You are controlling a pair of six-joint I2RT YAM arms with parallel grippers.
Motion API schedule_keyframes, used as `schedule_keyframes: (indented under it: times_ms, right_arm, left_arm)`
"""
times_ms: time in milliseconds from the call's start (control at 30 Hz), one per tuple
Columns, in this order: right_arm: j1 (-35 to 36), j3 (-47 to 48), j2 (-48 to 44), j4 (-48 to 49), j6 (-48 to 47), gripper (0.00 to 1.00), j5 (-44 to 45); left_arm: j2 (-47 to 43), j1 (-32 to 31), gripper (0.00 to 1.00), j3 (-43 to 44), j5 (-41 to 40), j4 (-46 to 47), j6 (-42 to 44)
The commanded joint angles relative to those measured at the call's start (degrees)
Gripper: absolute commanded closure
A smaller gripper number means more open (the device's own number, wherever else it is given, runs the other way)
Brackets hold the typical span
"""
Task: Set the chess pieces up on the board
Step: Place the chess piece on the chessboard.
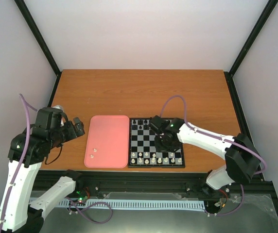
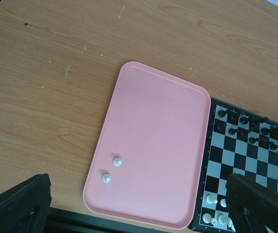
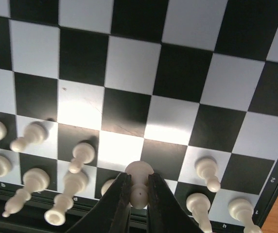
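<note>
Two arms are sharing a wooden table (image 1: 144,92). Its wood is running wide beyond the far edge of the board (image 1: 148,143) and out past both sides, while the board's near edge is sitting close to the table's near rim. A pink tray (image 1: 109,136) is lying left of the board with its long side running along the board's left border; whether the two are touching is hard to tell.

The left gripper (image 2: 136,184) is hovering well left of the board, beyond the tray's outer side. Its jaws are standing wide apart with nothing between them, and only the dark fingers (image 2: 20,204) are poking into the wrist view's bottom corners. The right gripper (image 3: 139,187) is hanging over the board's near-right squares, its jaws pinching narrowly on a cream piece (image 3: 139,170). From above, its wrist is covering the board's centre-right checks.

Cream chessmen (image 1: 153,158) are standing along the board's near rows, the nearest being cut off in the right wrist view. Black chessmen (image 2: 241,124) are lining the far rows, too small to tell by kind. The board's middle rows are showing bare checks. Two stray cream pieces (image 2: 117,160) are lying on the tray, left of the board's near corner.
</note>
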Motion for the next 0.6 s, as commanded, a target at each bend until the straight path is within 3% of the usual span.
schedule_keyframes:
  times_ms: [0,567]
  right_arm:
    - [-0.98,-1.79,-0.68,-1.42,0.92,0.89,-1.55]
    - [-1.11,-0.36,8.59,5.23,-1.83,0.89,-4.75]
  left_arm:
    - [0.18,0.02,0.0,-1.21,0.39,2.22,1.61]
    - [1.17,-0.01,0.0,-1.99,0.73,2.45,1.91]
